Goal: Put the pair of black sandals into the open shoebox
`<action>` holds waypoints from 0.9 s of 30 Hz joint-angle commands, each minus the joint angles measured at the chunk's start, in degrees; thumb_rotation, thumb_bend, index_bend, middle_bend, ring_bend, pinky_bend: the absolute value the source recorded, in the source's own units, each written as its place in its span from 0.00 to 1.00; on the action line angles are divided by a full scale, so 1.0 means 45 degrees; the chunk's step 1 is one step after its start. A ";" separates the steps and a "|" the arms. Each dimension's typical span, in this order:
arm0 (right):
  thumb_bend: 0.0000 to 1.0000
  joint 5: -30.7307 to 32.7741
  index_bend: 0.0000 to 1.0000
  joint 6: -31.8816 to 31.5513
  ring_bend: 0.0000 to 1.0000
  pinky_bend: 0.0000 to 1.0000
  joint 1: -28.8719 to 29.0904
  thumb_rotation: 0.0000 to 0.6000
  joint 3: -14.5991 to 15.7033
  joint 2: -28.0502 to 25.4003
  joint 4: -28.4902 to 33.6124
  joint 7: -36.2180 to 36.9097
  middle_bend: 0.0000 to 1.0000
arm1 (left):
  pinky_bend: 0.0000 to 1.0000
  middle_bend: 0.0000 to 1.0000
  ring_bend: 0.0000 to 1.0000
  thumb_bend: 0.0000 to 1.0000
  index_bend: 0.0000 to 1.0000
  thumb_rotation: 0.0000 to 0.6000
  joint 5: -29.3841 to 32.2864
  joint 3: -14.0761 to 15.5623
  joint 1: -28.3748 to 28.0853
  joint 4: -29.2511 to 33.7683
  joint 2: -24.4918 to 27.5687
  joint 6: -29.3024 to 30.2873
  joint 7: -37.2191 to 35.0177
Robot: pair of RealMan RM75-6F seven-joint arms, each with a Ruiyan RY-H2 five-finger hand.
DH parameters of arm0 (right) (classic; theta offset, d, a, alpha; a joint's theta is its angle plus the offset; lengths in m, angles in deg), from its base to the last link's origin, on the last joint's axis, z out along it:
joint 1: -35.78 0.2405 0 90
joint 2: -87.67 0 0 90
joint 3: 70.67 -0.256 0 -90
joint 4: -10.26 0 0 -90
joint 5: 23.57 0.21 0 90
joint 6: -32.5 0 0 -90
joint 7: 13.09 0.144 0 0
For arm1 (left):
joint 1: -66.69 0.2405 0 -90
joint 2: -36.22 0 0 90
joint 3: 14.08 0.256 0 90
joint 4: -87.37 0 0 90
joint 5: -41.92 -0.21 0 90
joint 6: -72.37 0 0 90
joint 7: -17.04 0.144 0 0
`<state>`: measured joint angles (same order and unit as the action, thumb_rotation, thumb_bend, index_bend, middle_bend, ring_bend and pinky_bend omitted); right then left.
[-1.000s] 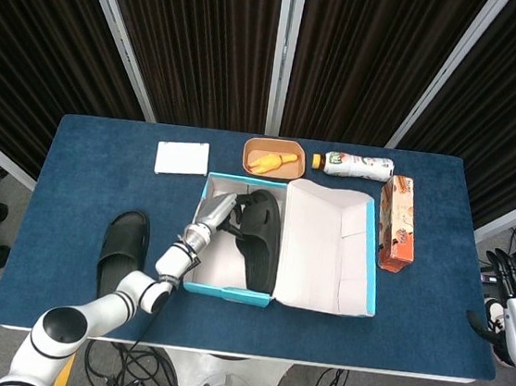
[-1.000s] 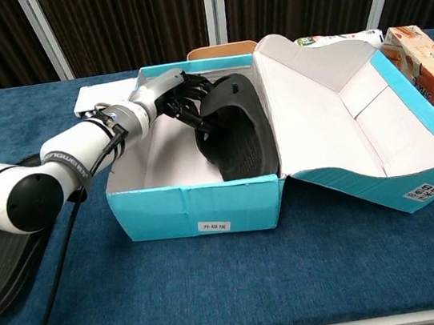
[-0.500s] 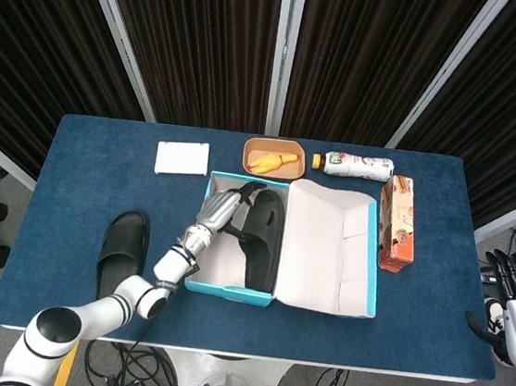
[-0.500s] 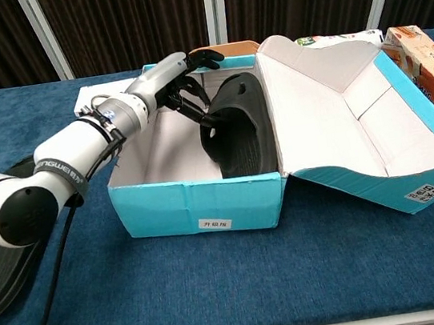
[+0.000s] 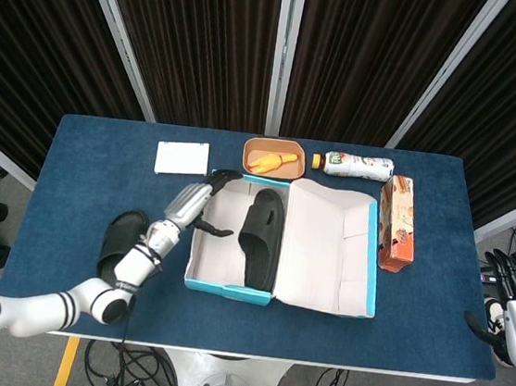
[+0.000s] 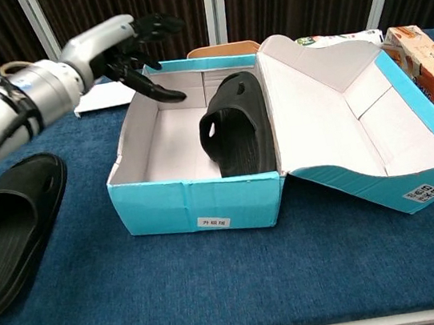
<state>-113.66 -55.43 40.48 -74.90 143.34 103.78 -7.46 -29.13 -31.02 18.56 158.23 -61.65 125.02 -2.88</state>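
One black sandal (image 5: 260, 240) stands on its side inside the teal shoebox (image 5: 228, 290), against the box's right wall; the chest view shows this sandal (image 6: 238, 129) tilted on edge. The second black sandal (image 5: 122, 239) lies flat on the blue table to the left of the box, and the chest view has it (image 6: 8, 228) at the left edge. My left hand (image 5: 196, 205) hovers over the box's left wall with fingers spread, holding nothing; the chest view shows that hand (image 6: 124, 48) raised above the box's back left corner. My right hand (image 5: 514, 301) hangs beyond the table's right edge, empty.
The box lid (image 5: 331, 248) lies open to the right. Behind the box are a white pad (image 5: 182, 158), a tan bowl (image 5: 272, 156) with something orange in it, and a lying bottle (image 5: 358, 165). An orange carton (image 5: 397, 223) lies right of the lid.
My left hand has let go of the sandal in the box and pulled up and to the left, out of the box. The sandal stays leaning inside.
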 commanded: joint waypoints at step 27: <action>0.12 -0.0082 0.00 0.0430 0.00 0.00 0.0422 1.00 -0.0023 0.0219 -0.0442 0.0412 0.07 | 0.71 0.16 0.72 0.00 0.14 1.00 0.4801 0.2735 0.3300 0.5856 0.5610 -0.0002 0.6796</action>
<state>-114.02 -53.48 42.38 -75.01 144.33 101.78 -5.60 -8.62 -18.98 33.77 185.04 -35.83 125.69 26.84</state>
